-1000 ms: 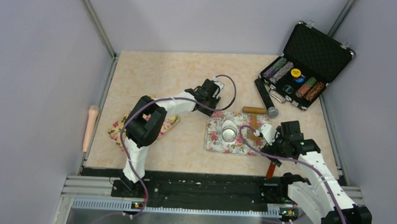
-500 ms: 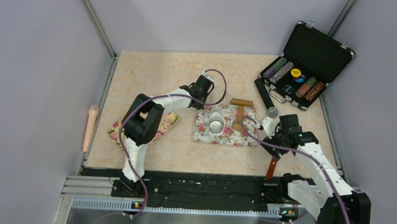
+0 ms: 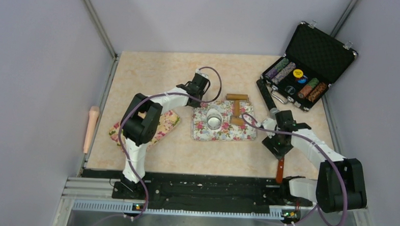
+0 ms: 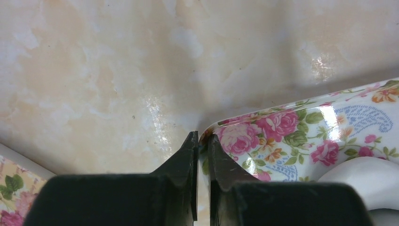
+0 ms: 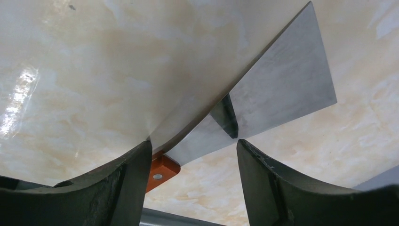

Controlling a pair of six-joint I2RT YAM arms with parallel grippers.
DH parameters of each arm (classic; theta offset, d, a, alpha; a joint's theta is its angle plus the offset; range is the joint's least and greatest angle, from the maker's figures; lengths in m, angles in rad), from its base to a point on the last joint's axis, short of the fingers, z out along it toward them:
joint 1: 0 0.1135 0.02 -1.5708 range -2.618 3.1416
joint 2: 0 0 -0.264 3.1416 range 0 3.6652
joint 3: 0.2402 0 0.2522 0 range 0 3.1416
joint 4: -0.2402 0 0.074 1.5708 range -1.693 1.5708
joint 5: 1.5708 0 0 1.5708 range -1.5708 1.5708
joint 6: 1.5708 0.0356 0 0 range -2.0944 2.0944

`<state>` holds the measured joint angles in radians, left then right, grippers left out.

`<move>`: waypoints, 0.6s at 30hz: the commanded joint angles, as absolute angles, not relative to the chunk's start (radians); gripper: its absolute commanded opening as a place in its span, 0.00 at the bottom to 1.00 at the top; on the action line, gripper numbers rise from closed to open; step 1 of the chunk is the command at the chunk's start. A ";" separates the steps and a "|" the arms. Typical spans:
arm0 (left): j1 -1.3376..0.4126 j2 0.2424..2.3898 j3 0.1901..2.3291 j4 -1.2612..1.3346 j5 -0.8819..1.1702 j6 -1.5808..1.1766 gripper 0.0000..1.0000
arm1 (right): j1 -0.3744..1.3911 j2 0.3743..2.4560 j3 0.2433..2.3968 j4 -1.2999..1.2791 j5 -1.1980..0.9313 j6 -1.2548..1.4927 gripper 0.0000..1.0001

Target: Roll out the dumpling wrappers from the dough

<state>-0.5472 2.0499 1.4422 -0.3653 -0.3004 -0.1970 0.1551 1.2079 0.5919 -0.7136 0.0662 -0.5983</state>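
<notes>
At the upper right of the overhead view, a black case [image 3: 320, 49] is standing open, and rows of poker chips [image 3: 283, 71] are lying on edge in its slots. In the middle of the frame a floral tray [image 3: 222, 133] is carrying a ring cutter [image 3: 208, 119] and a wooden roller [image 3: 237, 108], whose crossbar is poking over the tray's upper edge. A dumpling wrapper [image 3: 214, 121] is showing as a pale disc inside the ring, though it is too small to make out clearly.

In the left wrist view a white rounded shape [image 4: 360, 181] is being cut off at the lower right; whether it is dough or the ring cannot be told. A second floral mat [image 3: 167, 124] at the left is lying partly hidden under the left arm. The scraper [image 3: 280, 167] is showing only its orange handle from above, its blade being covered by the right arm.

The left gripper [image 4: 201, 141] is pinching the tray's upper-left corner, fingers nearly together on the rim. The right gripper [image 5: 193, 146] is standing unclenched, its fingers straddling the scraper's steel blade, with a clear gap on the right-hand side.

Compared with a second ago, the tray is sitting further toward the upper left, ring and roller riding along with it, and the right gripper is sitting at about the same spot in the frame, over the scraper
</notes>
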 commanded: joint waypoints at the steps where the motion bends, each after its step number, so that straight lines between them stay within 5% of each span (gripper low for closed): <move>1: -0.537 2.001 1.405 -0.367 -0.332 -0.200 0.10 | 0.134 1.285 0.608 -0.675 0.091 -0.591 0.62; 7: -0.537 1.975 1.392 -0.362 -0.311 -0.202 0.11 | 0.118 1.398 0.645 -0.587 0.048 -0.646 0.37; 18: -0.538 1.957 1.378 -0.350 -0.275 -0.200 0.11 | 0.117 1.353 0.761 -0.518 -0.224 -0.844 0.33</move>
<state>-0.5434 2.0094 1.3907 -0.3592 -0.2722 -0.2085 0.1257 1.3911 0.7185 -0.5766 -0.0429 -0.7704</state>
